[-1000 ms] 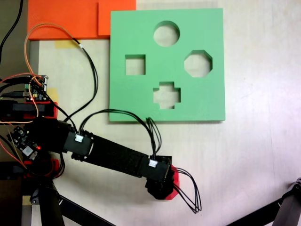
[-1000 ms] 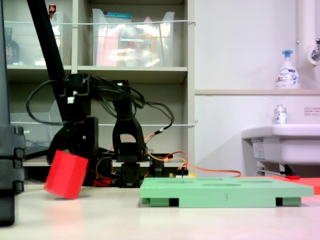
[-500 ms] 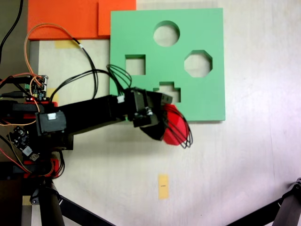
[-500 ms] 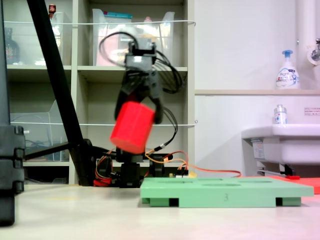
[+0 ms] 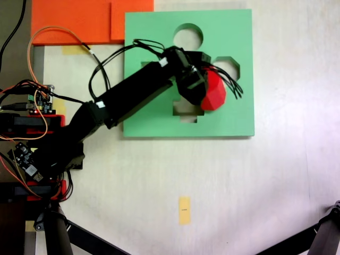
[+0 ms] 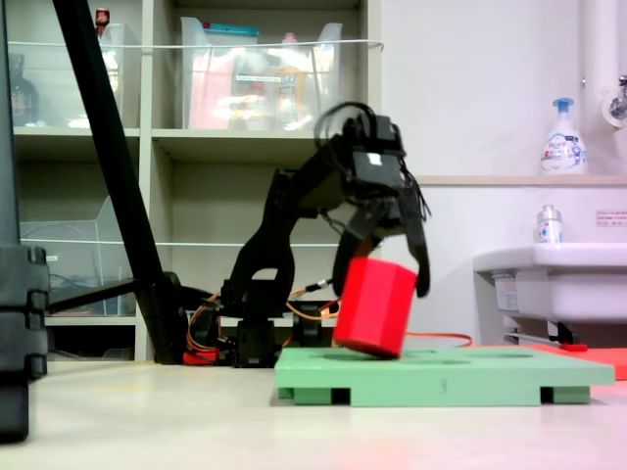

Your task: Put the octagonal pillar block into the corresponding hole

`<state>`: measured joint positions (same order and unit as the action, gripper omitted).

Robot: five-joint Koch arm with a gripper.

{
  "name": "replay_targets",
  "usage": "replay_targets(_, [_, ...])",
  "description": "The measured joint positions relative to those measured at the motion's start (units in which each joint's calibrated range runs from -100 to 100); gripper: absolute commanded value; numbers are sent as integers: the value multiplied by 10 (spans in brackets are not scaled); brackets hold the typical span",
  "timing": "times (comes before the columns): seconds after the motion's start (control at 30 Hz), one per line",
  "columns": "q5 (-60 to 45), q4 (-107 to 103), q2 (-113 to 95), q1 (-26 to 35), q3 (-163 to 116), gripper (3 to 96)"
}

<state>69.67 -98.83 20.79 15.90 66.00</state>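
In the second exterior view, the pale tabletop (image 6: 147, 421) lies nearest, carrying the square green foam board (image 6: 441, 375) with dark notches along its front edge. A faint mark on that front face is too small to read. Above the board, the small bright red foam octagonal pillar block (image 6: 373, 306) hangs tilted, its lower edge just over the board's top surface; whether it touches cannot be told. The black hand (image 6: 390, 257) is clamped on the block, one finger (image 6: 420, 264) running down the side toward the second exterior view's right.

In the first exterior view, the black arm (image 5: 127, 98) reaches from the first exterior view's lower left across the board. The block (image 5: 213, 91) sits between the cross-shaped cutout (image 5: 187, 109) and the eight-sided cutout (image 5: 228, 66), overlapping the lower left rim of the latter and not seated in it. The round cutout (image 5: 187, 36) and the square cutout (image 5: 148, 66) lie beyond. An orange foam sheet (image 5: 74, 20) lies at the top left, and a small yellow tape strip (image 5: 184, 210) on the tabletop.

Farthest back in the second exterior view stand a shelf unit (image 6: 265, 127) holding clear bins, a white sink (image 6: 558, 284), and a pump bottle (image 6: 563, 140) whose label is unreadable.
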Motion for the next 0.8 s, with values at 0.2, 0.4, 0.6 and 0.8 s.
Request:
replay_targets(0.2, [4,31,48,11,21,310])
replay_targets(0.4, [6,125,92,14,27,310])
replay_targets(0.6, [17,186,118,18,29,311])
replay_targets(0.8, [18,197,123,20,31,319])
